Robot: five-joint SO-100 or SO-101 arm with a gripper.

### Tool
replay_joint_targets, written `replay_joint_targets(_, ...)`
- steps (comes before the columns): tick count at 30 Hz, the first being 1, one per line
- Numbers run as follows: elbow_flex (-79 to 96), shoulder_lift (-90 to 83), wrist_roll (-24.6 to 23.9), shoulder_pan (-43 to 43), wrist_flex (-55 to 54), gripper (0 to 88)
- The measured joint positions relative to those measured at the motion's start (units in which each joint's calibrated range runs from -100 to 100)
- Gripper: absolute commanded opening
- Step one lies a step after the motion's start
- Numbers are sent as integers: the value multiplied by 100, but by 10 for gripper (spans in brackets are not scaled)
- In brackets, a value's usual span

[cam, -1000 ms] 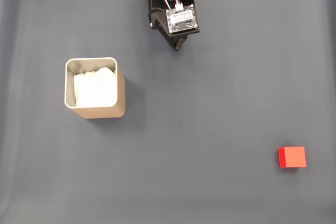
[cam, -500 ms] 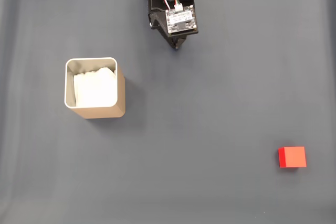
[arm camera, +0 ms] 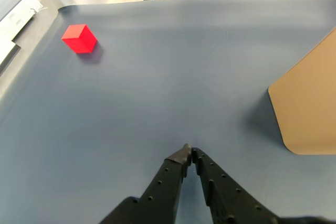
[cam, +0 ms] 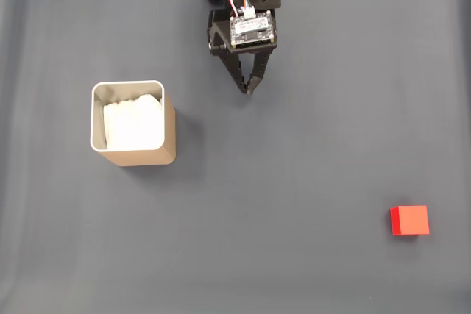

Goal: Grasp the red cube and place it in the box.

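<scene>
One arm, top centre of the fixed view, gripper (cam: 246,90) pointing down toward the near side. No readable writing anywhere: the small circuit board (cam: 252,29) on the wrist has markings, too small to make out. No brand or label on cube or box.

Cut off: arm base runs out of the top edge in the fixed view. In the wrist view the box (arm camera: 310,106) shows just as a tan side wall at the right edge, cropped, rim and inside out of frame. Chair legs and floor beyond the far table edge are cropped too.

Gripper (arm camera: 188,152): fingers meet at the tips, jaws together, nothing between them, holding nothing. Whether the tips touch the mat (cam: 294,182), can't tell.

Red cube (cam: 409,220) sits on the grey mat at the near right of the fixed view, well apart from gripper and box. In the wrist view the cube (arm camera: 79,38) is at far left.

Box (cam: 171,134) stands upright at left of the fixed view, metallic rim, white paper (cam: 132,124) inside, left of the gripper and apart from it.
</scene>
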Motion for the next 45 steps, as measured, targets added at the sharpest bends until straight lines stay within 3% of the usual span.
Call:
replay_joint_targets(19, -3670, 3727, -195, -819, -406, 20)
replay_joint_targets(32, -5209, 5662, -103, -1721, -422, 29)
replay_joint_targets(45, -7486, 8061, -103, -1962, -593, 56)
